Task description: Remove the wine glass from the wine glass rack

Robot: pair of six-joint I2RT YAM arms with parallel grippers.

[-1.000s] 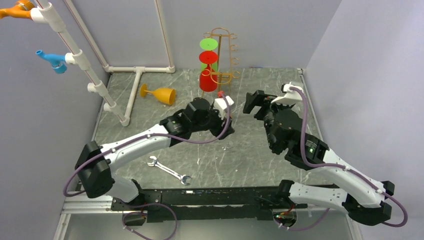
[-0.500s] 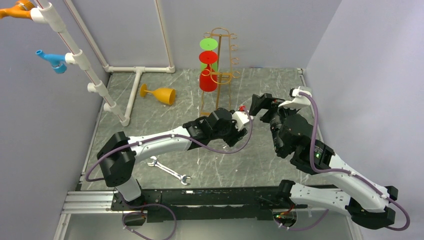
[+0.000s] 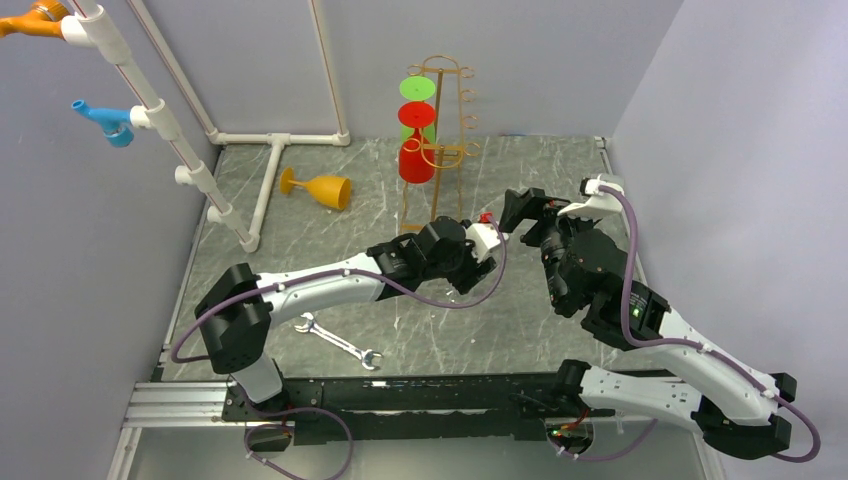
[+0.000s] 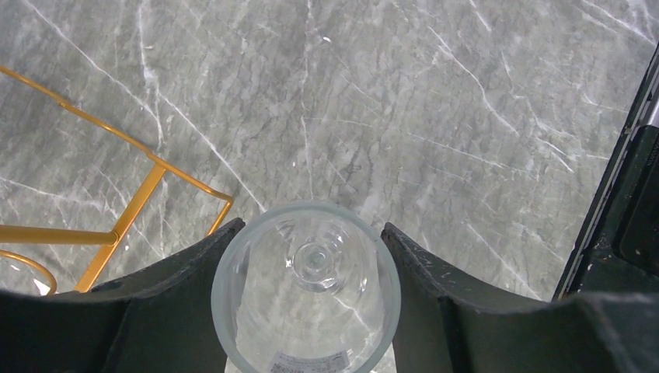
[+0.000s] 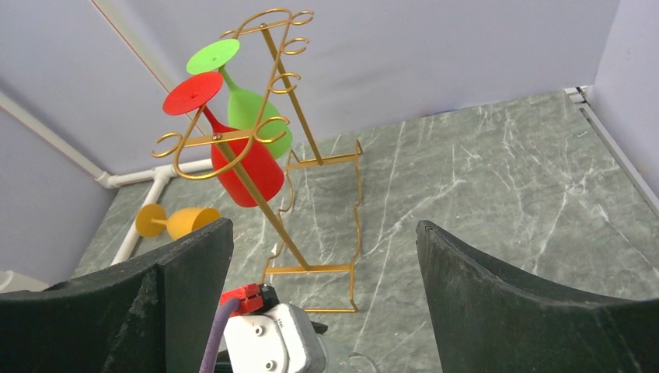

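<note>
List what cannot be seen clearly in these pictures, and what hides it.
- Clear glass: in the top view it is mostly hidden under the left gripper. In the left wrist view the bottom edge cuts its near rim.
- Whether it rests on the table: the left wrist view looks straight down.
- Rack: the left wrist view shows only a base corner, and the left edge cuts the rest.
- Green glass: top view, bowl mostly behind the red glass.

Bright even light, soft faint shadows, sharp focus; small glints on the wine glass [image 4: 306,287]

clear glass [image 4: 305,287] cropped below, rack [image 4: 136,206] mostly cropped
</note>
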